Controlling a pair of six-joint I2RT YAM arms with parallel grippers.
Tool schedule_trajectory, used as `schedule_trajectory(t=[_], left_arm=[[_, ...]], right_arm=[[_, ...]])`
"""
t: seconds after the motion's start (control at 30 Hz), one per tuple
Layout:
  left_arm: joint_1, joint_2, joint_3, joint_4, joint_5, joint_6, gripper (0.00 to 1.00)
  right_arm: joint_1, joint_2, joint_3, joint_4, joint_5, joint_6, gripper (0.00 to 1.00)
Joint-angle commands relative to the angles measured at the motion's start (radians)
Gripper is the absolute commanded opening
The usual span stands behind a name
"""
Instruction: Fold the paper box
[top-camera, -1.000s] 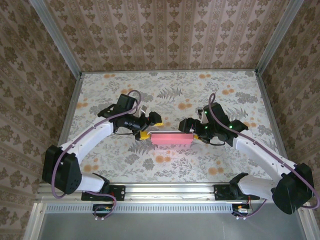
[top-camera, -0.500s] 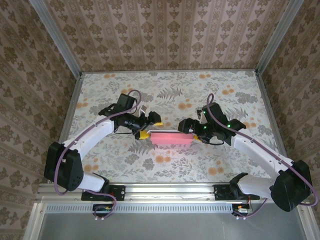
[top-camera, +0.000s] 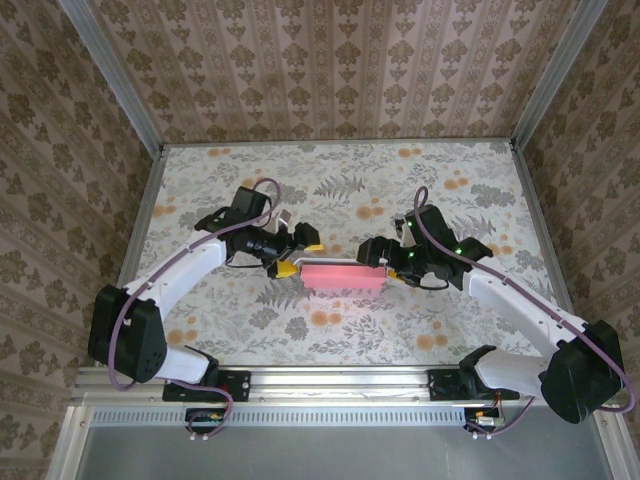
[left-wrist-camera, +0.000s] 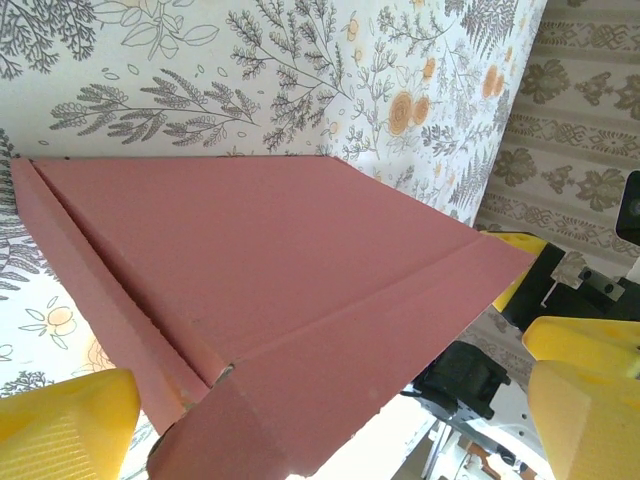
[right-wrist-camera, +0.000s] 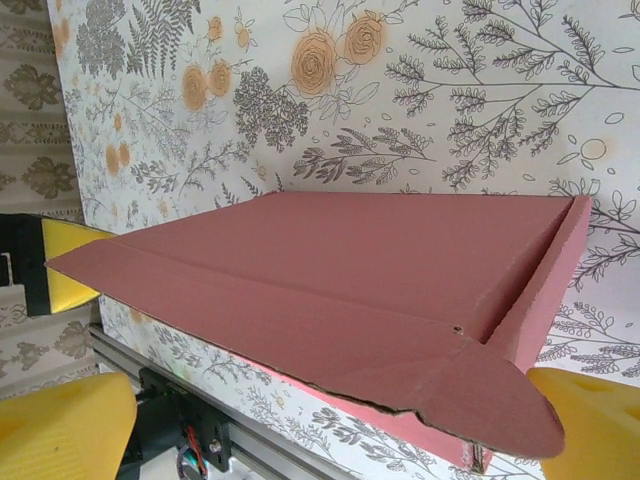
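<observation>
Two pincers stand spread wide, one at each short end of a pink paper box.

The left pincer (top-camera: 300, 257) has its yellow fingers (left-wrist-camera: 62, 428) fully apart, and the left end of the paper box (top-camera: 343, 277) reaches into the gap between them; whether either pad touches the card cannot be told. The right pincer (top-camera: 382, 262) faces it from the other end, its jaws just as wide, with a rounded flap (right-wrist-camera: 490, 400) of the box sticking up between its fingers (right-wrist-camera: 60, 432). The box lies only partly folded, long side across, pink side out, near the middle of the flower-patterned worktop (top-camera: 400, 190), slightly towards the arms' bases. Patterned walls (top-camera: 330, 70) enclose the worktop on three sides.
</observation>
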Motion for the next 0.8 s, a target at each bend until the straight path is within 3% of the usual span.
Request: schedule_trajectory(t=[0.0, 0.3, 0.6, 0.77], left_arm=[[0.009, -0.027, 0.012, -0.023, 0.008, 0.029, 1.0], [0.011, -0.031, 0.02, -0.034, -0.007, 0.057, 1.0], [0.019, -0.049, 0.057, -0.098, -0.059, 0.182, 1.0], [0.019, -0.078, 0.09, -0.147, -0.099, 0.295, 1.0]], right_arm=[[-0.009, -0.023, 0.028, -0.027, 0.018, -0.018, 1.0], [-0.01, -0.029, 0.032, -0.057, 0.022, -0.046, 1.0], [-0.02, -0.049, 0.068, -0.134, 0.094, -0.204, 1.0], [-0.023, -0.057, 0.116, -0.195, 0.11, -0.324, 0.91]])
